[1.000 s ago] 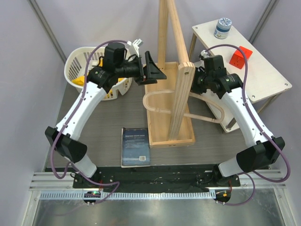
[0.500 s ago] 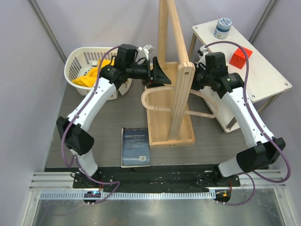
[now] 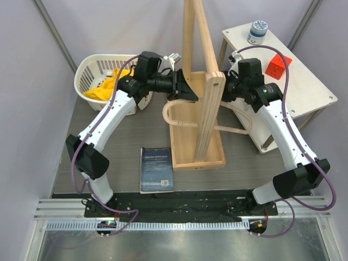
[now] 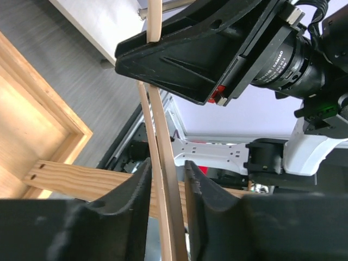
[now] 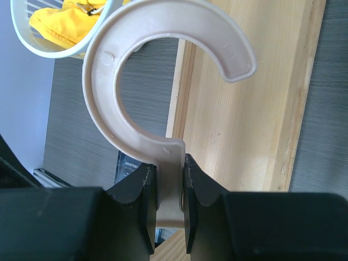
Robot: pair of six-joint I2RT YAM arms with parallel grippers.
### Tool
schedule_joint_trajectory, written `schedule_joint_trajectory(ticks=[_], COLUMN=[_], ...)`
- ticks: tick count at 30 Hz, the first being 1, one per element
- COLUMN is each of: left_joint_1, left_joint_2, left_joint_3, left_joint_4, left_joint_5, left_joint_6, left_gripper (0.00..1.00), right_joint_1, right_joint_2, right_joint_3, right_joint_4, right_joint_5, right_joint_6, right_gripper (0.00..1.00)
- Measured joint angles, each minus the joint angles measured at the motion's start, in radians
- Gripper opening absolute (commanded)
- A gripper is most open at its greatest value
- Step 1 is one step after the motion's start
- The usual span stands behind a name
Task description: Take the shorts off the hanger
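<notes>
Desk of grey woodgrain is enclosed by pale walls. One rack, one book and one basket are counted. Shorts lie in the basket, at the far left corner. Hanger is clamped at its neck by the right gripper. Its rods are straddled by the left gripper, whose jaws stand slightly parted.

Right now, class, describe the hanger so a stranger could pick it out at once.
Find the tall wooden rack standing in its tray at the centre. The hanger crosses above that tray, past the post, its neck pinched by the right tool. Unlike the thick, straight rack, it is a thin pale rounded loop ending in a curved hook.
</notes>
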Motion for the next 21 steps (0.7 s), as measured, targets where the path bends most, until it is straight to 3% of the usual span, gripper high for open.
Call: schedule_joint_trajectory(ticks=[4,8,10,13,16,17,20,21], left_joint_1=[0.000,0.000,0.002,0.005,0.005,0.005,0.010,0.014], left_joint_2=[0.000,0.000,0.000,0.002,0.002,0.002,0.000,-0.003], left_joint_3=[0.000,0.000,0.000,0.001,0.018,0.027,0.069,0.072], left_joint_4=[0.003,0.003,-0.009,-0.013,-0.045,-0.061,-0.138,-0.150], left_joint_5=[0.013,0.022,0.012,0.000,-0.023,-0.032,-0.083,-0.099], left_joint_6=[-0.010,-0.019,-0.016,-0.013,0.002,0.012,0.047,0.058], left_gripper=[0.29,0.00,0.00,0.00,0.00,0.00,0.00,0.00], right_joint_1=[0.000,0.000,0.000,0.000,0.000,0.000,0.005,0.005], right_joint_2=[0.008,0.011,0.011,0.011,0.011,0.011,0.011,0.011], right_joint_3=[0.013,0.016,0.018,0.026,0.026,0.026,0.026,0.026], right_joint_4=[0.003,0.002,0.003,0.004,0.003,0.003,0.005,0.006], right_joint_5=[0.000,-0.001,-0.002,0.000,0.009,0.012,0.045,0.055], right_joint_6=[0.003,0.003,0.003,0.003,0.008,0.012,0.046,0.060], right_gripper=[0.01,0.01,0.04,0.16,0.39,0.55,0.82,0.87])
